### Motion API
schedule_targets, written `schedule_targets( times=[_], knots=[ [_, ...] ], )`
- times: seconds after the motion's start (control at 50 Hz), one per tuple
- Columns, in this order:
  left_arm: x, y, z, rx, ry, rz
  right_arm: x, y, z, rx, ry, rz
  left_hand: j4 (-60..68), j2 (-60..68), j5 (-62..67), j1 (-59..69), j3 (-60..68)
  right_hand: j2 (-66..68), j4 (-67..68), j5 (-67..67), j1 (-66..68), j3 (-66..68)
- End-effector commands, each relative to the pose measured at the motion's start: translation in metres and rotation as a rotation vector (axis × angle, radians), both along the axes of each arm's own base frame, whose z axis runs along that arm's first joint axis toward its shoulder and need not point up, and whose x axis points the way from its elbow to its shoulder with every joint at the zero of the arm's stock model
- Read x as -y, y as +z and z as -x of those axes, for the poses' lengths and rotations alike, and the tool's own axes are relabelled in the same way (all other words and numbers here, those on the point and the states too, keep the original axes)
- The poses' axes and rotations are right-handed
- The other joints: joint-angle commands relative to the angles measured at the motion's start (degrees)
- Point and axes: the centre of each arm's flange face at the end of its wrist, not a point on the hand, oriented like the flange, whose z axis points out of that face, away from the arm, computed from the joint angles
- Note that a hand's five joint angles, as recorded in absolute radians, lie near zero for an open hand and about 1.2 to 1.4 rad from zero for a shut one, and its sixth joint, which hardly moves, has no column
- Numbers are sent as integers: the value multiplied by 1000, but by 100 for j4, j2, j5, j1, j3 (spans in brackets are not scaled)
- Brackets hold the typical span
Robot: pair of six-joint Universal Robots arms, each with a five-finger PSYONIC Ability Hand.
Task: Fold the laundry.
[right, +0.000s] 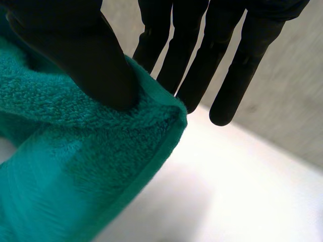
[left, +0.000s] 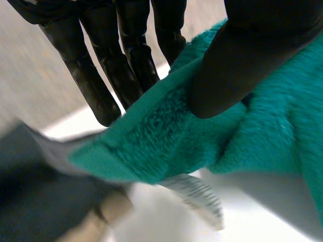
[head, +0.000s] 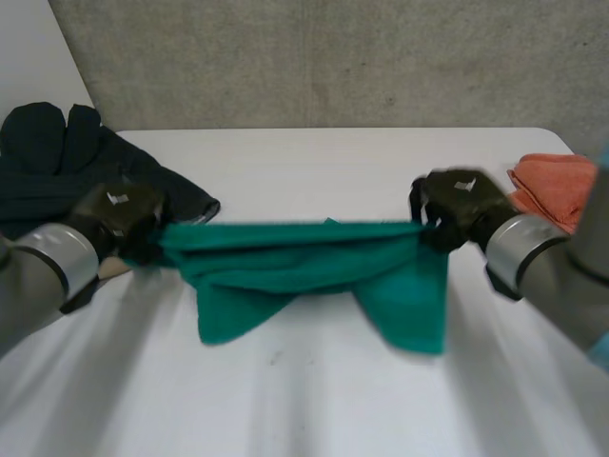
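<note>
A green towel [head: 314,271] hangs stretched between my two hands above the white table [head: 314,400], its lower folds drooping toward the tabletop. My left hand [head: 124,217] grips the towel's left end; in the left wrist view the thumb [left: 237,65] presses the green towel [left: 192,136] against the straight fingers [left: 96,85]. My right hand [head: 457,205] grips the right end; in the right wrist view its thumb [right: 86,55] pins the towel's corner [right: 101,151] against the fingers [right: 237,75].
A pile of dark clothes [head: 57,167] lies at the back left, right behind my left hand. A folded orange cloth [head: 557,188] sits at the back right edge. A grey wall [head: 324,57] stands behind the table.
</note>
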Motion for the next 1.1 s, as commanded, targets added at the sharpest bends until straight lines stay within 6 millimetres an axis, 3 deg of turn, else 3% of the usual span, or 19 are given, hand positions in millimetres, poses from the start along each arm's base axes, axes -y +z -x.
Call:
schedule_targets(
  times=[0.02, 0.1, 0.16, 0.18, 0.28, 0.32, 0.36, 0.42, 0.46, 0.5, 0.54, 0.56, 0.64, 0.7, 0.78, 0.86, 0.92, 1.02, 1.1],
  knots=[
    [-26, 110, -5, -71, -3, 360, -17, 111, 30, -213, -26, 350, 1142, 1181, 1342, 1484, 1193, 1254, 1137, 1345, 1563, 1185],
    [-31, 136, -5, -86, -3, 439, -31, 145, 37, -261, -32, 413, 1142, 1181, 1342, 1484, 1193, 1254, 1137, 1345, 1563, 1185],
    [-27, 134, -5, -80, -3, 415, -35, 153, 40, -305, -22, 412, 1142, 1181, 1342, 1484, 1193, 1254, 1137, 1345, 1563, 1185],
    [-19, 123, -4, -66, -2, 359, -34, 151, 42, -323, -23, 405, 1142, 1181, 1342, 1484, 1193, 1254, 1137, 1345, 1563, 1185],
    [8, 79, 9, -20, -23, 208, -19, 119, 40, -502, 16, 334, 1142, 1181, 1342, 1484, 1193, 1254, 1137, 1345, 1563, 1185],
    [19, 65, 17, 2, -42, 179, -8, 95, 32, -590, 42, 289, 1142, 1181, 1342, 1484, 1193, 1254, 1137, 1345, 1563, 1185],
    [41, 47, 30, 40, -66, 173, -2, 81, 24, -620, 51, 260, 1142, 1181, 1342, 1484, 1193, 1254, 1137, 1345, 1563, 1185],
    [77, 43, 42, 77, -35, 262, 20, 70, 8, -636, 16, 289, 1142, 1181, 1342, 1484, 1193, 1254, 1137, 1345, 1563, 1185],
    [94, 50, 49, 76, -17, 348, 43, 68, -6, -612, -26, 352, 1142, 1181, 1342, 1484, 1193, 1254, 1137, 1345, 1563, 1185],
    [118, 74, 58, 39, 22, 526, 58, 73, -14, -574, -66, 421, 1142, 1181, 1342, 1484, 1193, 1254, 1137, 1345, 1563, 1185],
    [129, 95, 61, -5, 44, 657, 78, 94, -23, -480, -143, 565, 1142, 1181, 1342, 1484, 1193, 1254, 1137, 1345, 1563, 1185],
    [134, 120, 66, -51, 53, 790, 85, 104, -24, -439, -176, 620, 1142, 1181, 1342, 1484, 1193, 1254, 1137, 1345, 1563, 1185],
    [136, 162, 68, -141, 90, 1030, 100, 153, -25, -237, -324, 887, 1142, 1181, 1342, 1484, 1193, 1254, 1137, 1345, 1563, 1185],
    [133, 171, 69, -173, 108, 1088, 97, 181, -21, -155, -388, 1015, 1142, 1181, 1342, 1484, 1193, 1254, 1137, 1345, 1563, 1185],
    [124, 170, 70, -213, 123, 1048, 94, 175, -21, -157, -366, 1001, 1142, 1181, 1342, 1484, 1193, 1254, 1137, 1345, 1563, 1185],
    [111, 154, 58, -236, 116, 925, 92, 139, -25, -219, -277, 911, 1142, 1181, 1342, 1484, 1193, 1254, 1137, 1345, 1563, 1185],
    [98, 126, 53, -220, 92, 814, 84, 110, -18, -276, -192, 818, 1142, 1181, 1342, 1484, 1193, 1254, 1137, 1345, 1563, 1185],
    [77, 49, 52, -143, 28, 574, 70, 60, -6, -340, -58, 647, 1142, 1181, 1342, 1484, 1193, 1254, 1137, 1345, 1563, 1185],
    [60, 1, 47, -93, 16, 423, 62, 21, 2, -350, -1, 498, 1142, 1181, 1342, 1484, 1193, 1254, 1137, 1345, 1563, 1185]
  ],
)
